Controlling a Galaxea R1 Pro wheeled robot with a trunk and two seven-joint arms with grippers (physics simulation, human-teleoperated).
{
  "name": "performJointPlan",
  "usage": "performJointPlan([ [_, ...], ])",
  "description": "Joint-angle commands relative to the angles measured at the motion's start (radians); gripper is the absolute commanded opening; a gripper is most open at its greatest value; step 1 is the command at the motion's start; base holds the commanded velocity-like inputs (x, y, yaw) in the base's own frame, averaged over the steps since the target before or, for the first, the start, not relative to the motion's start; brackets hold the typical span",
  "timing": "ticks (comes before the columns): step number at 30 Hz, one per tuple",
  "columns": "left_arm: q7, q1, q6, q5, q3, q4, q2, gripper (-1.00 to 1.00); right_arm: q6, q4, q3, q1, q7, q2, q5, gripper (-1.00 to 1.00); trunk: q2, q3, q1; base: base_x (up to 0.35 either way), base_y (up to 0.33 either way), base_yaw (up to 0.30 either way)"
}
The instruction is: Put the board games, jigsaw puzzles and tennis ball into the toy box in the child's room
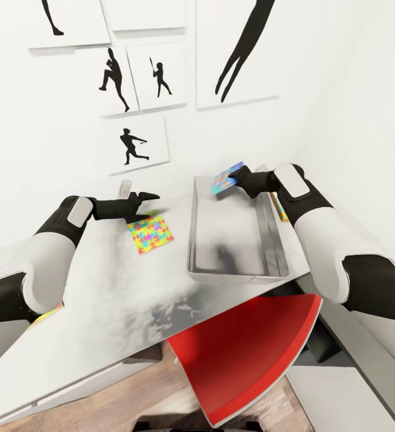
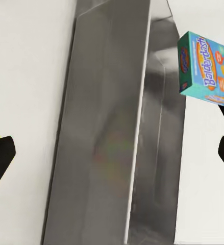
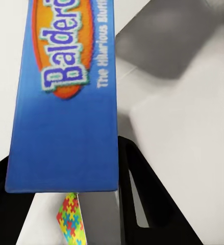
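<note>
The grey toy box (image 1: pixel 234 273) stands on the white table (image 1: pixel 101 300), and its sloping walls (image 2: pixel 112 127) show up close in the left wrist view. My right gripper (image 1: pixel 236 178) is shut on a blue board game (image 1: pixel 227 177) marked "Balderdash" (image 3: pixel 66 102), held tilted above the box's far end. One jigsaw puzzle (image 1: pixel 151 234) lies flat left of the box, and a sliver of it shows under the game (image 3: pixel 70 218). My left gripper (image 1: pixel 151 206) hovers open just beyond that puzzle. A second colourful mat edge (image 1: pixel 280 207) peeks from behind my right forearm. The tennis ball is out of view.
A red chair (image 1: pixel 251 354) sits tucked under the table's near edge. A small pale object (image 1: pixel 125 188) stands behind my left gripper. A colourful corner (image 1: pixel 47 313) shows under my left arm. White walls with silhouette pictures (image 1: pixel 138 143) close the far side and the right.
</note>
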Motion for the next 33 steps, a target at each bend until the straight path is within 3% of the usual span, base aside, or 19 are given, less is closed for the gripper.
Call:
performJointPlan([
  [1,-0.01,-0.006,0.004,-0.012,0.006,0.0,-0.009,1.0,0.0,-0.001,0.003,-0.001,-0.01,0.0,-0.011,-1.0,-0.002,-0.003,0.0,0.0,0.0,0.0],
  [4,-0.018,-0.028,0.004,-0.012,0.006,0.0,-0.048,1.0,0.0,-0.001,0.003,-0.001,-0.01,0.0,-0.011,-1.0,-0.002,-0.008,0.0,0.0,0.0,0.0],
  [9,-0.023,-0.039,0.004,-0.013,0.006,0.0,-0.068,1.0,0.0,-0.001,0.003,0.0,-0.01,0.0,-0.011,-1.0,-0.002,-0.016,0.0,0.0,0.0,0.0],
  [33,-0.025,-0.041,0.004,-0.015,0.005,0.0,-0.07,1.0,-0.011,-0.001,0.005,0.003,-0.01,-0.001,-0.01,-1.0,-0.002,-0.055,0.0,0.0,0.0,0.0],
])
